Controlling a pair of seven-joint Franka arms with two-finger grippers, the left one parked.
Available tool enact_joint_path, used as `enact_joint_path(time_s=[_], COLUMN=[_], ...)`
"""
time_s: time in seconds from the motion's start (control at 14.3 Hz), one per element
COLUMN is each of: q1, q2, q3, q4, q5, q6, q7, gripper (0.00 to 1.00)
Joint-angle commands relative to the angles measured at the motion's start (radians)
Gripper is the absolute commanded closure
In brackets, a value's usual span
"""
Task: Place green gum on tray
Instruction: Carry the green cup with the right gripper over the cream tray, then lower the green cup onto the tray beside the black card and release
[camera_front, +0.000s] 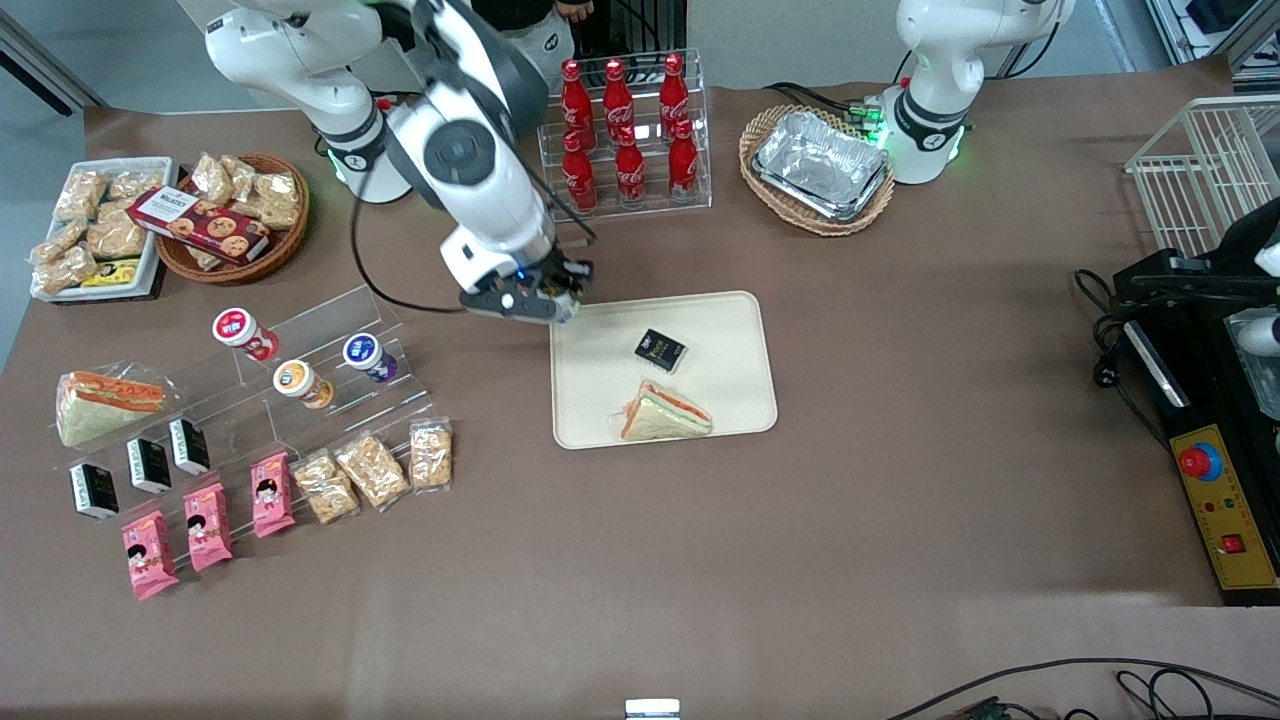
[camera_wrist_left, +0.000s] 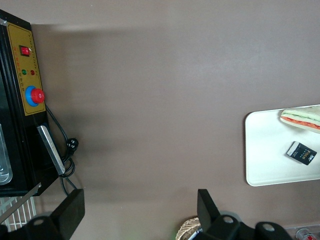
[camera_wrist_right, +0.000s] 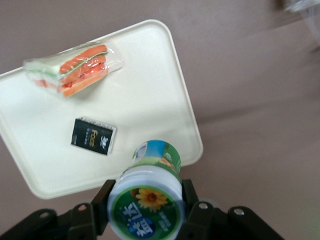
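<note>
My gripper (camera_wrist_right: 146, 200) is shut on the green gum (camera_wrist_right: 147, 200), a canister with a green-and-white lid and a green and light-blue body, and holds it in the air. In the front view the gripper (camera_front: 548, 297) hovers at the corner of the cream tray (camera_front: 735, 330) that lies nearest the working arm and farthest from the front camera; the gum is hidden under the hand there. The tray (camera_wrist_right: 145, 100) carries a wrapped sandwich (camera_wrist_right: 72, 67) and a small black packet (camera_wrist_right: 93, 136). The tray's edge also shows in the left wrist view (camera_wrist_left: 260, 150).
A rack of red cola bottles (camera_front: 625, 135) stands close to the gripper, farther from the front camera. A clear stepped stand holds red-lidded (camera_front: 240, 332), orange-lidded (camera_front: 300, 384) and purple-lidded (camera_front: 369, 356) canisters. Snack packets (camera_front: 370, 470), baskets (camera_front: 235, 215) and foil trays (camera_front: 822, 168) lie around.
</note>
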Motion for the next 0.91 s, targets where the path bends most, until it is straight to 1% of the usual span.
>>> enact_joint_path(time_s=[0.0, 0.14, 0.35, 0.7, 0.77, 0.84], q1=[0.023, 0.029, 0.024, 0.024, 0.024, 0.021], q2=[0.145, 0.212, 0.265, 0.279, 0.279, 0.282], q3=[0.001, 0.0, -0.006, -0.006, -0.006, -0.006], q4=[0.007, 0.0, -0.037, -0.077, -0.077, -0.075], q5=[-0.073, -0.093, -0.093, -0.093, -0.093, -0.093], q6=[0.139, 0.208, 0.312, 0.328, 0.326, 0.328], q7=[0.1, 0.124, 0.124, 0.124, 0.124, 0.125], gripper=[1.0, 1.0, 1.0, 1.0, 0.91, 0.52])
